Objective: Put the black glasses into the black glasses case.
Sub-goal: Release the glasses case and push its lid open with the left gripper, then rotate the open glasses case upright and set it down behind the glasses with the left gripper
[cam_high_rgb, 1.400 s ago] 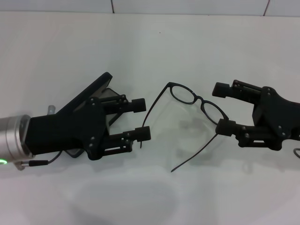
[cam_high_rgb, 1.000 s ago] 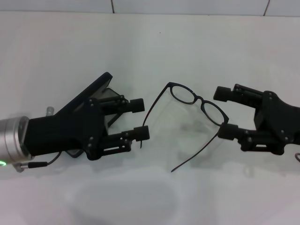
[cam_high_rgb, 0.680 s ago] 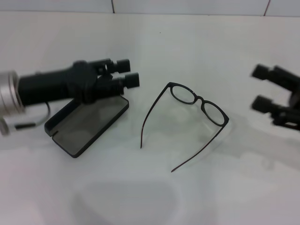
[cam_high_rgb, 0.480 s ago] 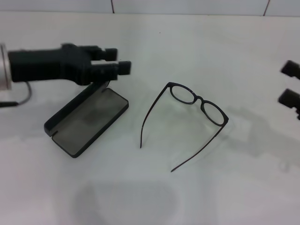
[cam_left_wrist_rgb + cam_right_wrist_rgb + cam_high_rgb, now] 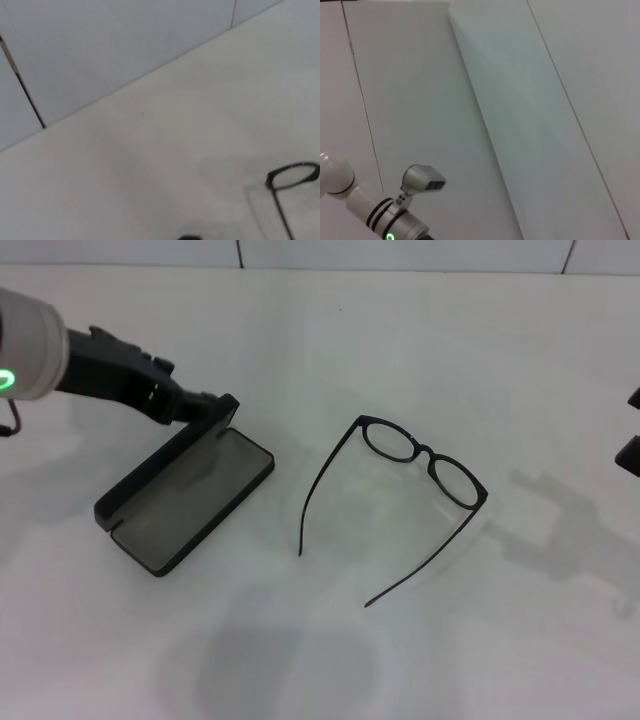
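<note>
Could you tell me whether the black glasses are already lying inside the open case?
No, the black glasses lie unfolded on the table, apart from the open black glasses case.

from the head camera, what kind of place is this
Probably a lab or test bench, not a home: a plain white table against a white panelled wall, bare except for the black glasses and the open black glasses case.

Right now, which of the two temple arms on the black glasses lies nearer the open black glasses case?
The temple arm of the black glasses that curves down from the lens on the robot's left; its tip points toward the front of the table. The other arm lies farther right.
</note>
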Controlling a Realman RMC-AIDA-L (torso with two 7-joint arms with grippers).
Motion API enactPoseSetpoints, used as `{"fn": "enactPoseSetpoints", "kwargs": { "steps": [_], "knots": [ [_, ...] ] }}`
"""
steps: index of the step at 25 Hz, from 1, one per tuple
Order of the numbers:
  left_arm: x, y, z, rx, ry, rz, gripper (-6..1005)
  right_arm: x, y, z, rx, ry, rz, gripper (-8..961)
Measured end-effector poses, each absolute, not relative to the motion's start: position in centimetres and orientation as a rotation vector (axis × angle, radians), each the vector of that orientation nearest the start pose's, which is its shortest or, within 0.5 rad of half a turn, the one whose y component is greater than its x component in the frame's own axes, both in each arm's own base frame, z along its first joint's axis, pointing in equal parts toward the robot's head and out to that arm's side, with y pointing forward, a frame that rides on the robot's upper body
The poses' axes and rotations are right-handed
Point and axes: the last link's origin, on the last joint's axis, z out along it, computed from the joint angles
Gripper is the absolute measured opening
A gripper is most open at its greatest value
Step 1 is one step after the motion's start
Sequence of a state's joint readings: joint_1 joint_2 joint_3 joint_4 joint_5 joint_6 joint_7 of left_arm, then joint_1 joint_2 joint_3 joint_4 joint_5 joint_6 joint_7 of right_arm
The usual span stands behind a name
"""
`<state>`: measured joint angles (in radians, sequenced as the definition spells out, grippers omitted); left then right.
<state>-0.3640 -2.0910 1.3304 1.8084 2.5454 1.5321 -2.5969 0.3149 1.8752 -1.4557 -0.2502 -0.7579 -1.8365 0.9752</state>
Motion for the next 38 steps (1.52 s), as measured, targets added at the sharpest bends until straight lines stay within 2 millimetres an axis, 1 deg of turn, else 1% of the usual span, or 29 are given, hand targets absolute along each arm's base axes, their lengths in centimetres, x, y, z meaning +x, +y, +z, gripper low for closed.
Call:
{"fn": "enactPoseSetpoints", "kwargs": {
  "steps": [7, 10, 14, 20, 30, 33, 37, 38],
  "knots": [
    [-17.9, 33.8, 4.0, -2.434, -0.891, 0.268, 583, 29.0, 25.7, 4.5, -2.346, 0.473, 1.405, 854],
    [-18.9, 34.4, 3.6, -2.404, -0.901, 0.329, 573, 29.0, 25.9, 4.5, -2.347, 0.475, 1.396, 854],
    [-19.7, 35.0, 3.1, -2.372, -0.886, 0.398, 558, 29.0, 26.0, 4.3, -2.355, 0.479, 1.384, 854],
    [-20.3, 35.4, 2.0, -2.382, -0.892, 0.472, 537, 28.9, 26.1, 4.0, -2.357, 0.472, 1.379, 854],
    [-20.3, 35.7, 1.8, -2.369, -0.916, 0.473, 501, 28.9, 26.2, 4.0, -2.359, 0.473, 1.377, 854],
    [-20.3, 35.6, 1.7, -2.369, -0.919, 0.474, 302, 28.9, 26.1, 3.9, -2.361, 0.472, 1.375, 853],
    [-20.3, 35.4, 1.5, -2.375, -0.915, 0.482, 205, 28.9, 26.1, 3.9, -2.362, 0.473, 1.375, 853],
    [-20.3, 35.4, 1.5, -2.375, -0.915, 0.482, 207, 28.9, 26.0, 3.8, -2.362, 0.474, 1.376, 853]
  ]
}}
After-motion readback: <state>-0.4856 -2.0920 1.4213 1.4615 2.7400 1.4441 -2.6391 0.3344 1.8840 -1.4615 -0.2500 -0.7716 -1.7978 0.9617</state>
